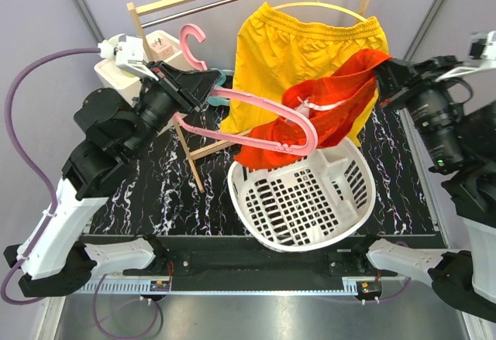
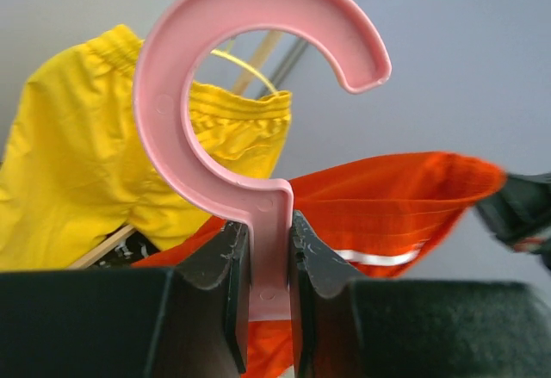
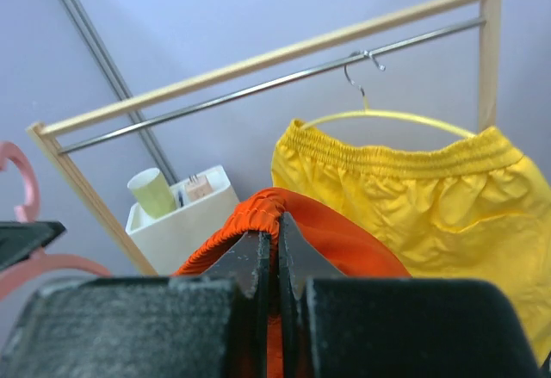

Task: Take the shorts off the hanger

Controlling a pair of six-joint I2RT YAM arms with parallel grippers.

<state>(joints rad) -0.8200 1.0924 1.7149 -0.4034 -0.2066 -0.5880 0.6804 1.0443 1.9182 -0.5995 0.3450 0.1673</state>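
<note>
My left gripper [image 1: 188, 84] [image 2: 269, 257] is shut on the neck of a pink plastic hanger [image 1: 256, 115] [image 2: 250, 94], held in the air off the rail. The orange-red shorts [image 1: 333, 108] [image 2: 387, 206] are off the hanger and stretch to my right gripper [image 1: 385, 77] [image 3: 276, 249], which is shut on their elastic waistband [image 3: 250, 214]. The yellow shorts [image 1: 310, 46] [image 3: 413, 197] hang on a yellow wire hanger [image 3: 387, 118] on the metal rail [image 3: 258, 85] behind.
A white laundry basket [image 1: 341, 208] lies below the orange-red shorts on the black marble table [image 1: 155, 193]. A wooden rack frame [image 1: 194, 154] stands at the back. A white box [image 3: 185, 214] with a green cup [image 3: 155, 193] sits at the back left.
</note>
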